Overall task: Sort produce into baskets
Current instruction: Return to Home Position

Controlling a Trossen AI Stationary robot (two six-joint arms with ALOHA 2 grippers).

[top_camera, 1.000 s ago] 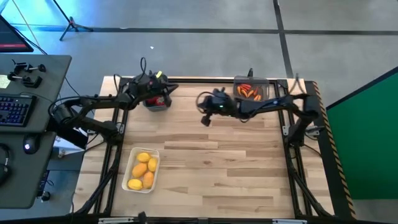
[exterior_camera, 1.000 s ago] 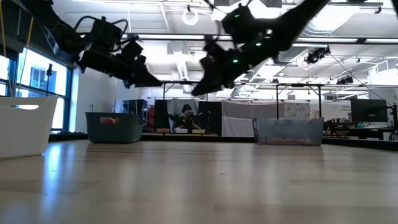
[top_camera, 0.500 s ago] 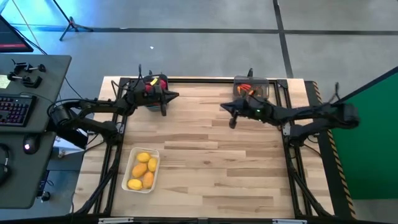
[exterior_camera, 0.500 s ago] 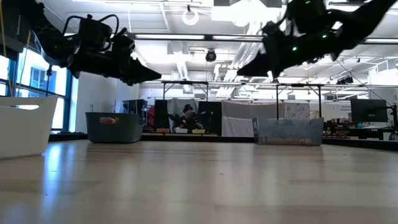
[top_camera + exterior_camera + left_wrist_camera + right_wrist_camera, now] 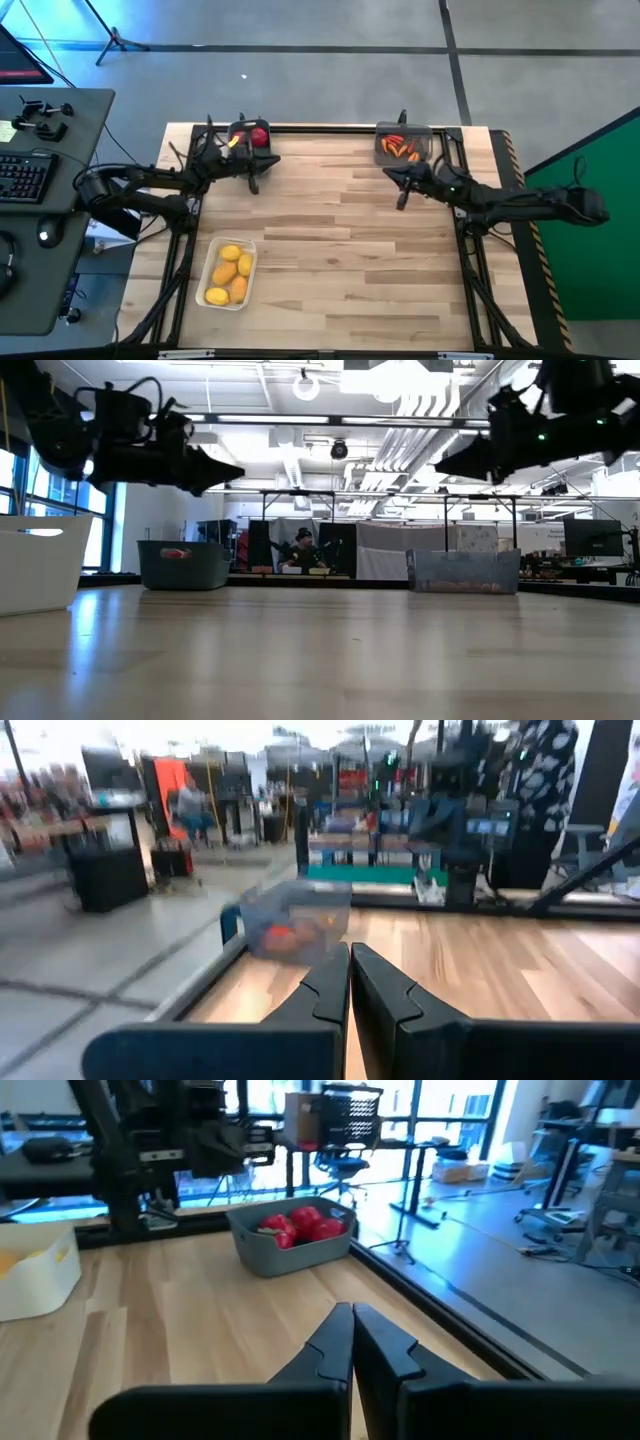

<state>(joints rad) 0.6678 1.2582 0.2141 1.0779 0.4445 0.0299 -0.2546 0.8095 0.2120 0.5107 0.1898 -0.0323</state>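
Produce (image 5: pixel 229 273) lies sorted across white tray (image 5: pixel 209 258), dark bin (image 5: pixel 300 1255) and smoky bin (image 5: pixel 428 130) on the table (image 5: pixel 340 250), while left gripper (image 5: pixel 350 955) and right gripper (image 5: pixel 352 1315), fingers closed on nothing, have withdrawn from table centre, so sorting appears complete.

Left arm (image 5: pixel 150 182), left side of high frame: dark, thin tubular links, blocky wrist. Black cables (image 5: pixel 150 388) loop off it, upper left of low frame.

Right arm (image 5: pixel 520 204), right side of high frame: same dark build. Small green light (image 5: pixel 541 435) on wrist housing, upper right of low frame.

Left gripper (image 5: pixel 350 948) and right gripper (image 5: pixel 352 1308): two matte dark fingers (image 5: pixel 385 1355) each, tapered to points, stepped outlines. They sit on a broad dark crossbar (image 5: pixel 230 1415) along the frame bottom.
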